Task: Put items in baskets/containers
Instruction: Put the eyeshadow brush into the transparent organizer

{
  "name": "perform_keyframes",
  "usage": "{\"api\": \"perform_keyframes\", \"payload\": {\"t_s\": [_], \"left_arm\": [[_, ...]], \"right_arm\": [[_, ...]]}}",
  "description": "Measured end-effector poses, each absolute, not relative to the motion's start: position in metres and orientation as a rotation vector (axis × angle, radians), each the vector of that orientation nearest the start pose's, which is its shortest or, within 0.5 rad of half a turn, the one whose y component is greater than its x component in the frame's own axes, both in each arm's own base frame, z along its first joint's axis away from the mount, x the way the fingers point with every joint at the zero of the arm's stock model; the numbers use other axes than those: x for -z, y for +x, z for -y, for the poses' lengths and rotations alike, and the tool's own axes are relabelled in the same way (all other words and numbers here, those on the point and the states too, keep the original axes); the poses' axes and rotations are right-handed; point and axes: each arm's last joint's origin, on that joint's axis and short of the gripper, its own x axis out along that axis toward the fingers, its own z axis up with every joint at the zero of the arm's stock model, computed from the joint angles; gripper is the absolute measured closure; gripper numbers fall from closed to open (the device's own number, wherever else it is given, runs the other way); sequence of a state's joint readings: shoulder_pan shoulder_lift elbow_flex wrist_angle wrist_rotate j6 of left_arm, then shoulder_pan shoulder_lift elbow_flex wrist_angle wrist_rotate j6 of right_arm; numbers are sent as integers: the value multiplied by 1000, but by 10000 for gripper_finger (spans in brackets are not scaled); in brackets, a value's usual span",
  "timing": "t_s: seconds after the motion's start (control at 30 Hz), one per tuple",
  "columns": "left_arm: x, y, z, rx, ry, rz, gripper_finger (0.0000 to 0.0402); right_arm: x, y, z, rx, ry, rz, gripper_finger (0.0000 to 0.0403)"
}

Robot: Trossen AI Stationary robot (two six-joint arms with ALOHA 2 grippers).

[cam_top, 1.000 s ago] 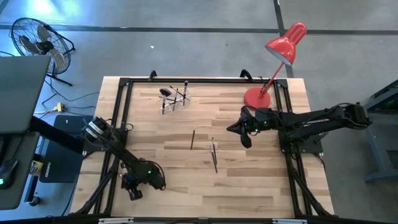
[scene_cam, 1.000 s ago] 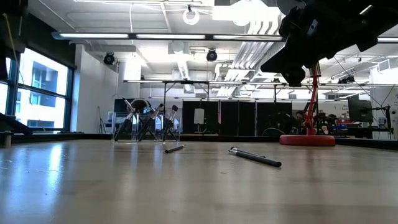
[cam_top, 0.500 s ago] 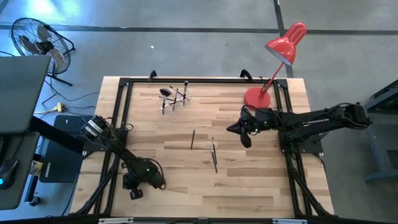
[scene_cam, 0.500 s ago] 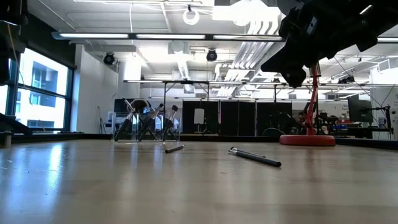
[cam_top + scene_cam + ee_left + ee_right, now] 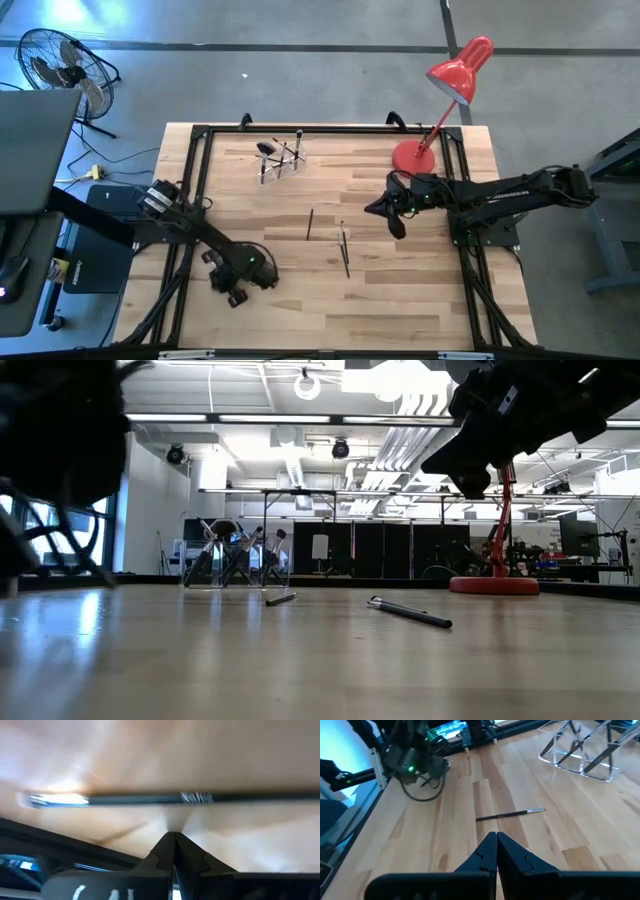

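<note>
Clear holder [image 5: 281, 160] | brushes [image 5: 236, 550] standing inside | far left of table [image 5: 400, 300]

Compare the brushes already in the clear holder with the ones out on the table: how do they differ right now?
The brushes in the clear holder stand leaning and crossed near the far edge; the loose brushes lie flat mid-table. The held ones are bunched together; the loose ones are spread, with one short brush lying apart from the others. The holder walls its brushes in; the loose ones sit on bare wood. All are slim with dark handles.
</note>
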State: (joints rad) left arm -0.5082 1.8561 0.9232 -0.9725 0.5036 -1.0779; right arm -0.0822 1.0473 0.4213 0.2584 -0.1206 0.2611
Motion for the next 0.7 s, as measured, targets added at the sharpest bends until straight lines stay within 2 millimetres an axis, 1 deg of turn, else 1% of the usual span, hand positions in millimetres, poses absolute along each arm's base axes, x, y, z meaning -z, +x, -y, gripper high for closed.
{"api": "perform_keyframes", "payload": {"t_s": [0.13,0.37,0.47,0.6,0.7], "left_arm": [[-114,228,129,-533,-578,-2028,401],[-126,249,116,-627,-496,-1862,401],[-136,264,110,-663,-459,-1749,401],[-149,291,104,-676,-415,-1543,401],[-163,306,97,-692,-424,-1455,401]], "right_arm": [[-203,211,13,-16,301,-372,403],[-203,211,12,-54,332,-377,403],[-203,211,12,-53,333,-377,403],[-203,211,12,-53,333,-378,403],[-203,211,12,-52,333,-377,403]]}}
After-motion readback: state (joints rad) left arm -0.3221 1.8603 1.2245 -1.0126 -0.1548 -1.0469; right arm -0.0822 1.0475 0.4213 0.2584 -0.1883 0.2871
